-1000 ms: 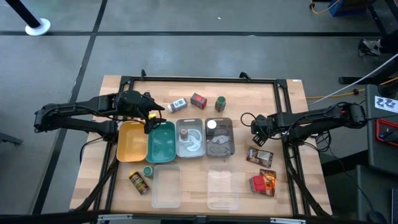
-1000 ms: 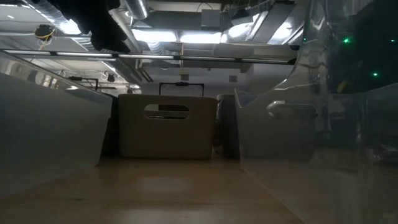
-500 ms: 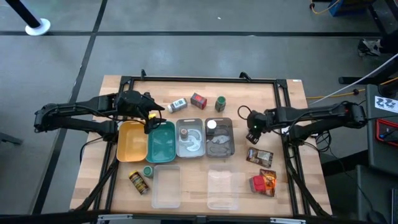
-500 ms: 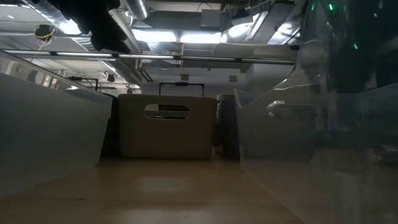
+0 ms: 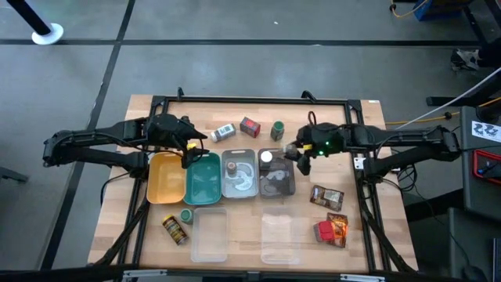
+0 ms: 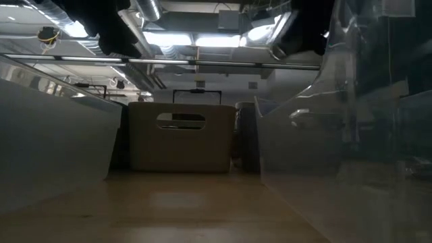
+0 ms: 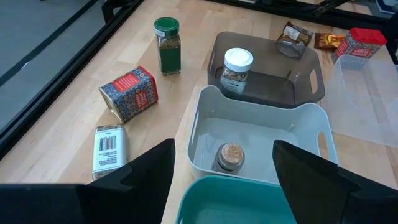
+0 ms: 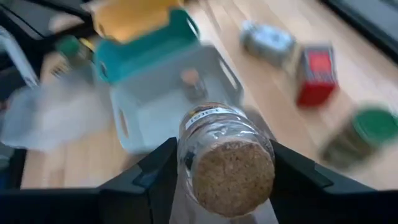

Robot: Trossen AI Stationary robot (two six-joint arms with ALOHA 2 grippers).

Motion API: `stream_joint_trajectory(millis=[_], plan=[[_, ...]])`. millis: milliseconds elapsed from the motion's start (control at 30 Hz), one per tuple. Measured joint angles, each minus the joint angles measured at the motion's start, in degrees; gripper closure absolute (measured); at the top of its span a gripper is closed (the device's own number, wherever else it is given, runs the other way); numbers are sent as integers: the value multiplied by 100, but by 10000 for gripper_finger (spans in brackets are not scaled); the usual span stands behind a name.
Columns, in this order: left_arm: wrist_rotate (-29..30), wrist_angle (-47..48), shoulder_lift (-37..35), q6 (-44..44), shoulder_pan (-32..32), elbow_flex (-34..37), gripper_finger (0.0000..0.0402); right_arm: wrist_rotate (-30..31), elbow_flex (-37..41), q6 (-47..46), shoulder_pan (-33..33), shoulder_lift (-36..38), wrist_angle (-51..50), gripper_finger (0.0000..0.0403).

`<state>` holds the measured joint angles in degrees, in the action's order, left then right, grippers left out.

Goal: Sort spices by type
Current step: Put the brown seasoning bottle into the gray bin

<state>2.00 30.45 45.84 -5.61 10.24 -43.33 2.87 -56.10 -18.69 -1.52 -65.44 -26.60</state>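
**Right pincer holding a cork-topped jar above the dark tray**

I've got my right pincer (image 5: 298, 150) out over the edge of the dark grey tray (image 5: 283, 185), and its two fingers are clamped on a small glass jar (image 8: 225, 157) with a cork top; in the right wrist view the jar sits square between the fingers, cork end facing the camera. Just beside the pincer, inside that dark tray, a white-capped jar (image 5: 267, 158) stands upright. Next tray along, away from the pincer, is the pale grey tray (image 7: 261, 144), and a cork-topped jar (image 7: 229, 157) stands in it. Past that come the teal tray (image 5: 203, 179) and the yellow tray (image 5: 165, 178).

My left pincer (image 5: 190, 145) waits over the far rims of the yellow and teal trays, fingers spread, nothing between them.

Loose on the table beyond the right pincer: a green-capped jar (image 5: 277, 130) upright, a red box (image 5: 250, 126) on its side, and a white container (image 5: 225, 131) lying down. Nearer the front edge, on the right pincer's side, lie a brown pouch (image 5: 326, 196), an orange-red pouch (image 5: 337, 224) and a second red box (image 5: 325, 231)
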Motion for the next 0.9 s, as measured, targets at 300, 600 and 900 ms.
stream_joint_trajectory(millis=[300,600,900], plan=[[0,-122,2,2,0,-2,147,-779,0,714,0,-1072,1851,188],[-1,-263,1,2,0,-4,147,-1169,-296,1213,2,-2352,2467,207],[-1,-266,2,2,0,-4,147,-1281,-1684,1938,2,-3389,1239,183]])
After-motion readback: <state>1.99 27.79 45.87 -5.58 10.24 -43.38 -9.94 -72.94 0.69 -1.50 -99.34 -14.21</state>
